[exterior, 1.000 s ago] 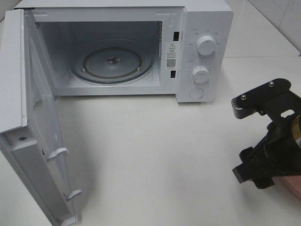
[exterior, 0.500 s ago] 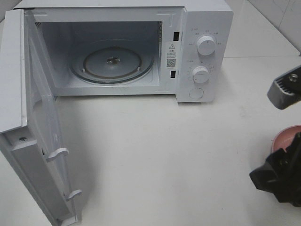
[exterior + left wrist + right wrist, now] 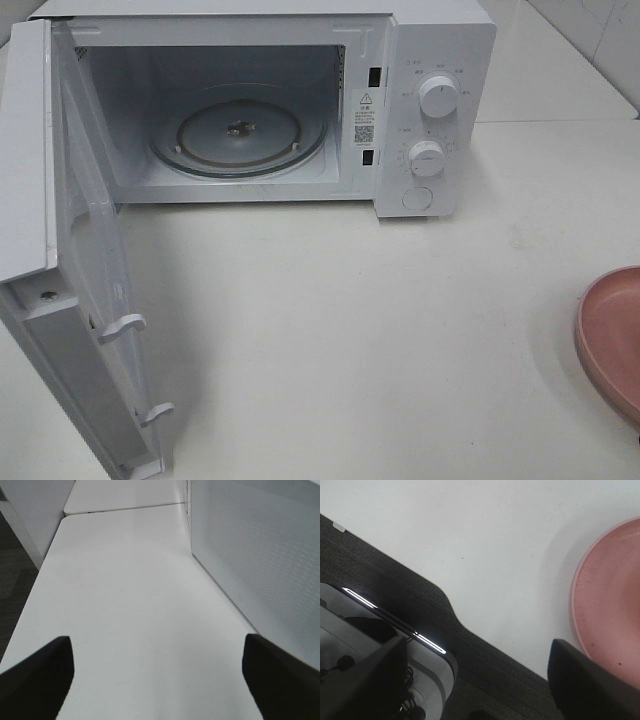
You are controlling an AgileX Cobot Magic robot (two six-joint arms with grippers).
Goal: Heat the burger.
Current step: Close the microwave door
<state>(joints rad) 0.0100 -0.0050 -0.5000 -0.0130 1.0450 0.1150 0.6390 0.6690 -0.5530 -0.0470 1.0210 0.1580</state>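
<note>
Burger is not showing in any current view — its location cannot be determined from these pictures. The pink plate (image 3: pixel 612 340) is lying at the right edge of the table (image 3: pixel 350 330) with its visible surface bare; the right wrist view is confirming a bare pink plate surface with only small dark specks.

Change over the last second: the right arm, which was standing over the plate area in the high view, has left that view entirely. The plate, previously covered by the arm, is now showing uncovered.

The right gripper (image 3: pixel 475 680) is hanging past the table edge beside the plate, jaws spread wide, nothing between them. The left gripper (image 3: pixel 157 675) is hovering over bare table next to the outer wall of the microwave (image 3: pixel 420 110), jaws likewise spread and holding nothing.

The microwave door (image 3: pixel 70 270) is standing fully open, and the glass turntable (image 3: pixel 238 135) inside is carrying nothing.

Judgement: the oven is ready for loading, but the loading step is not yet done. With neither gripper carrying anything, the burger is needing to be located before any transfer is attempted.
</note>
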